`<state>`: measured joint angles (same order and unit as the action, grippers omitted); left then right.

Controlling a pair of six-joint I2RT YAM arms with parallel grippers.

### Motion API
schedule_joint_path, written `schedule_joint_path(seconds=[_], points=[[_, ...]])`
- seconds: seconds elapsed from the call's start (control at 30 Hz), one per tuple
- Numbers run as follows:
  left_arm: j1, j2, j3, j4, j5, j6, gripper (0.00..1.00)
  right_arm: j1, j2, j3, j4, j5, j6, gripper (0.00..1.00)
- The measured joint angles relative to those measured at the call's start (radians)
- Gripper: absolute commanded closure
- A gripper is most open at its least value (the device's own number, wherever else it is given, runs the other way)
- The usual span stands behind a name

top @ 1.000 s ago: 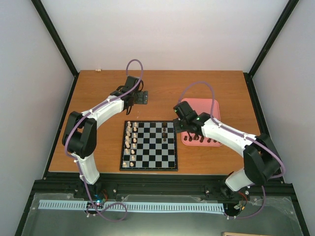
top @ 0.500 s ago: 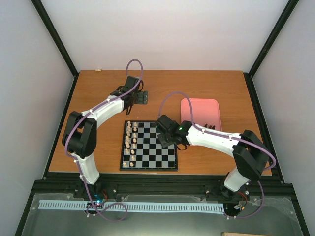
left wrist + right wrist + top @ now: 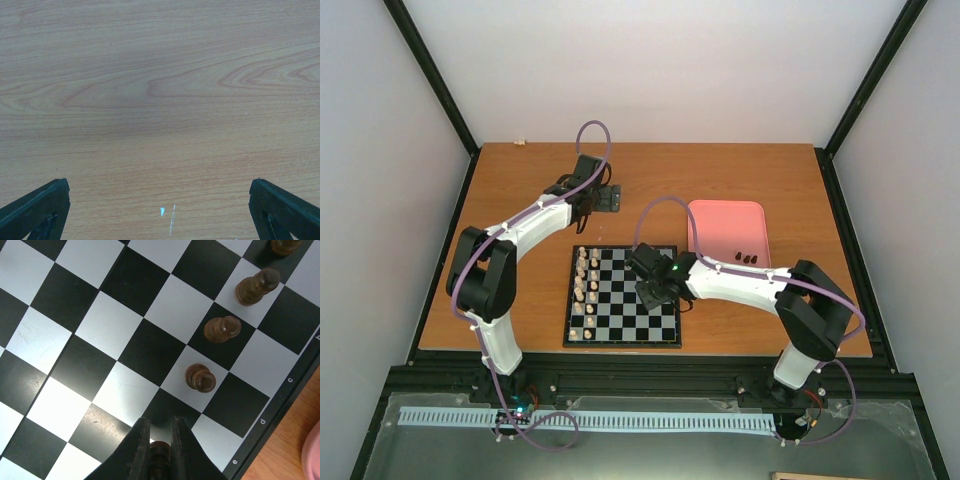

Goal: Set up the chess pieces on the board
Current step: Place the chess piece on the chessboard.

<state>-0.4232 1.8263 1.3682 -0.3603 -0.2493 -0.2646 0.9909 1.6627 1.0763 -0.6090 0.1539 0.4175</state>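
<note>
Right claw [image 3: 159,432] was closed almost fully on one dark chess piece [image 3: 160,446], poised over the board [image 3: 107,325] at the square just near of the standing dark row [image 3: 200,378]. Left claw [image 3: 160,200] stood wide open and empty over the far tabletop [image 3: 160,75].

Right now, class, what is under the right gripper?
A dark chess piece pinched in the right gripper, over the board. The fingers hide its base and square.
</note>
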Motion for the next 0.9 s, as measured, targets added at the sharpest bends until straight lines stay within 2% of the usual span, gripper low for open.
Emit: schedule_joint_path(seconds=[0.9], points=[[0.0, 0.0, 0.0, 0.0, 0.0, 0.0, 0.0, 0.0, 0.048, -0.017, 0.06, 0.024, 0.006, 0.92]])
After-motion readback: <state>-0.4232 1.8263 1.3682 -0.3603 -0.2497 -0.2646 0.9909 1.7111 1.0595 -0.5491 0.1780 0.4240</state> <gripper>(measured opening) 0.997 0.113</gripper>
